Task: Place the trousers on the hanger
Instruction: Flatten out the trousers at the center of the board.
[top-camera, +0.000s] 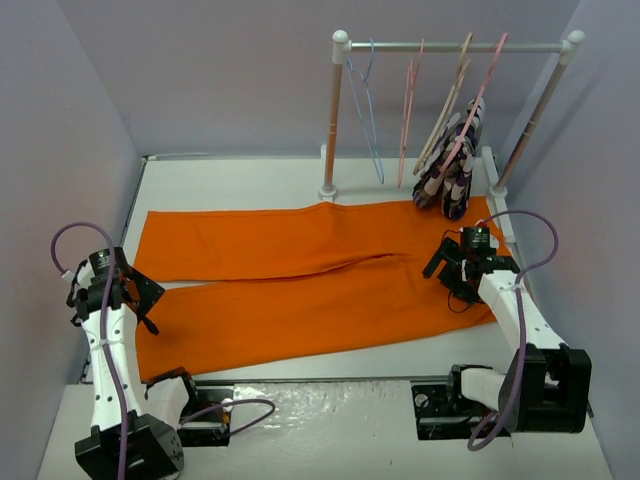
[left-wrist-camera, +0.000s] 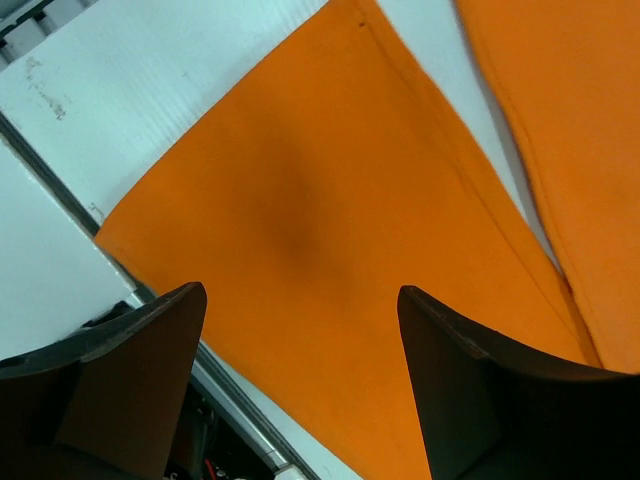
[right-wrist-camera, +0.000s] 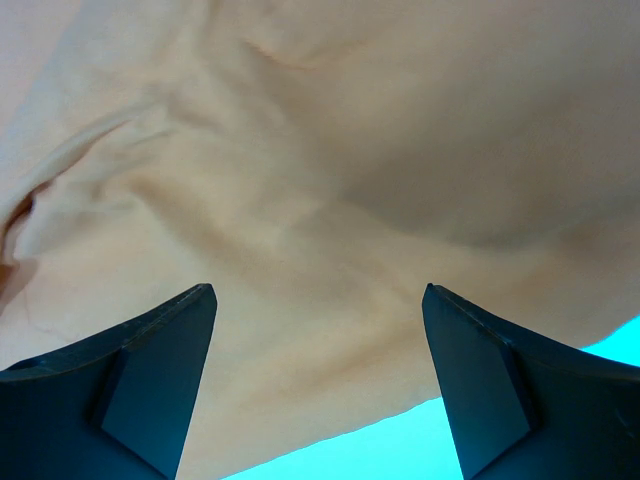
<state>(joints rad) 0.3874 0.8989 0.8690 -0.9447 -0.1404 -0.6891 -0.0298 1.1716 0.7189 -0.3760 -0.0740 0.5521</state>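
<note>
Scene: a white surface (top-camera: 230, 185) walled in grey, with two robot arms bolted at its near edge and a clothes rack (top-camera: 450, 45) standing along its far edge.
Trousers: the trousers (top-camera: 300, 280), bright orange and plain, lie spread flat across the middle of the surface, waist toward the right edge and both legs running to the left edge, one leg nearer the far edge and one nearer the near edge.
Hanger: the hanger (top-camera: 368, 110), thin and light blue, hangs by its hook at the left end of the rack's rail, apart from the trousers below.
Other items on the rail: pink hangers (top-camera: 408, 100) and a beige hanger (top-camera: 448, 105) hang to the right of it, and a patterned garment (top-camera: 455, 165) droops at the rail's right end.
Left gripper: the left gripper (top-camera: 145, 300) hangs over the cuff end of the near leg, close to the near left corner; its wrist view shows the fingers (left-wrist-camera: 120, 390) spread wide with flat cloth below and nothing between them.
Right gripper: the right gripper (top-camera: 447, 272) sits low over the waist end, near the right edge; its fingers (right-wrist-camera: 500, 390) stand wide apart above rumpled cloth, which looks washed out in that close view, and they clasp nothing.
</note>
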